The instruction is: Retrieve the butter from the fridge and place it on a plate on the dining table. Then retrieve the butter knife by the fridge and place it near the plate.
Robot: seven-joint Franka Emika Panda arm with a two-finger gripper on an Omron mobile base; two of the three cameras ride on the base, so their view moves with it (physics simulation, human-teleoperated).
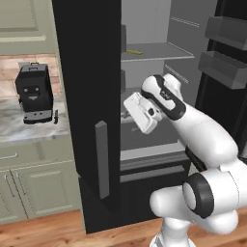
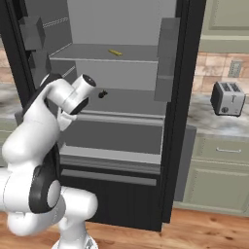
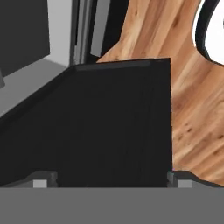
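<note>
Butter (image 1: 134,51) on upper fridge shelf, above and beyond the hand, well apart from it; same yellow stick in right base view (image 2: 115,52) up and right of the hand. Not held.

Left to right, left base view: coffee machine (image 1: 33,92) on wall counter (image 1: 14,126), far left of hand. Knife (image 1: 56,116) just beside the machine's right side, slim, dark, standing on the counter, still left of hand, with the open left door in between. Fridge (image 1: 87,96) both doors open, left door edge-on with grey handle (image 1: 102,159). Gripper (image 1: 126,115) just right of that door, in front of the lower shelves, pointing left toward the door. Door bins (image 1: 226,67) on right door, right of and above hand.

Right base view: hand upper left by the arm's wrist, fingers hidden behind it. Small dark lump (image 2: 102,94) on shelf just right of hand. Toaster (image 2: 227,98) on counter far right.

Hand view: fingertips (image 3: 40,182) far apart at bottom corners, gripper (image 3: 109,183) wide, nothing between. Black door face right ahead, close; wood floor (image 3: 192,109) to the right.
</note>
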